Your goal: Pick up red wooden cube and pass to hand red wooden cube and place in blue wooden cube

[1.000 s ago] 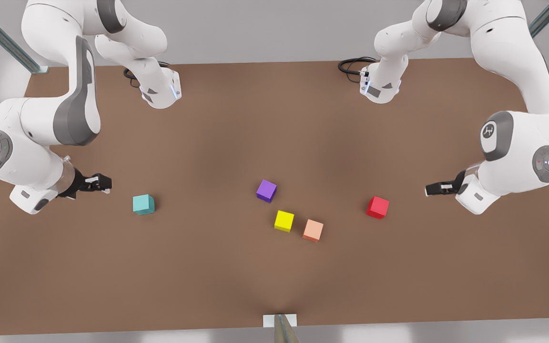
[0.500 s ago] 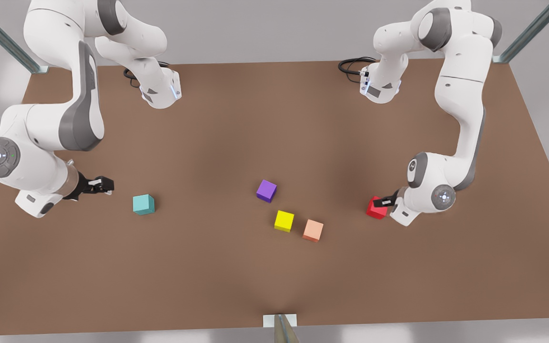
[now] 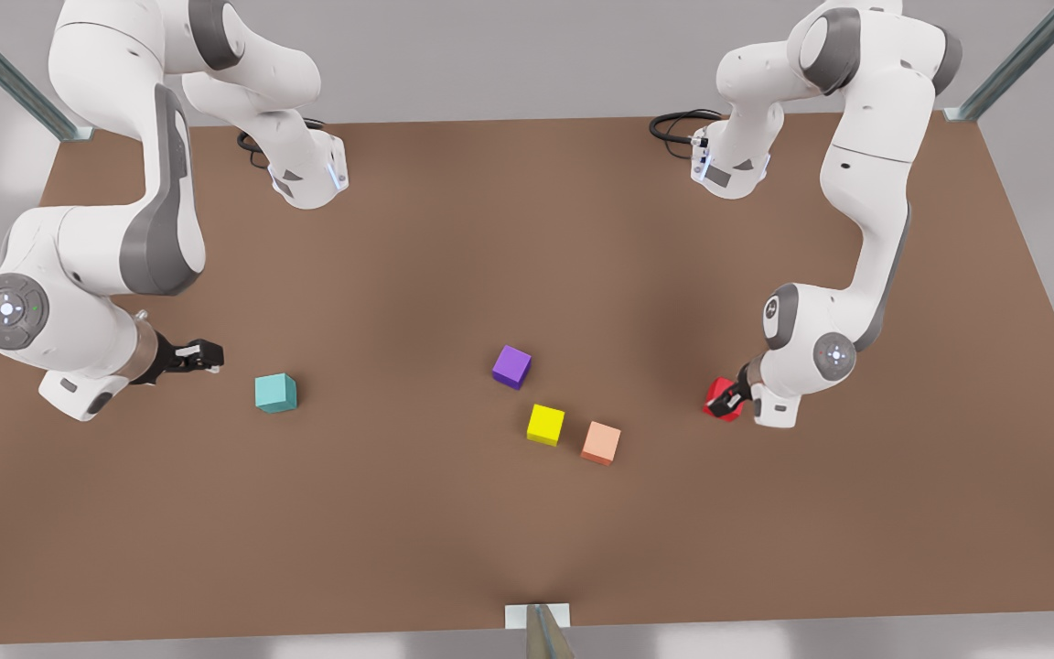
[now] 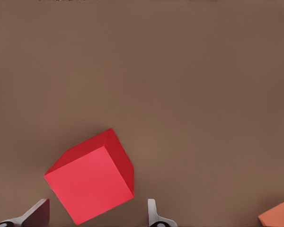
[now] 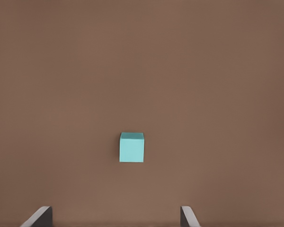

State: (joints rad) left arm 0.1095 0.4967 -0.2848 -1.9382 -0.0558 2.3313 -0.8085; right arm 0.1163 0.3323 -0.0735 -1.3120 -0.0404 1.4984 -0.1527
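The left pincer, at the front view's right, is down at the red cube, its fingers spread on either side of the cube without pinching it. The red cube rests on the brown desk, with the peach cube at its 8 o'clock. The right pincer hangs near the teal cube, fingers spread, the teal cube at its 4 o'clock on the desk.
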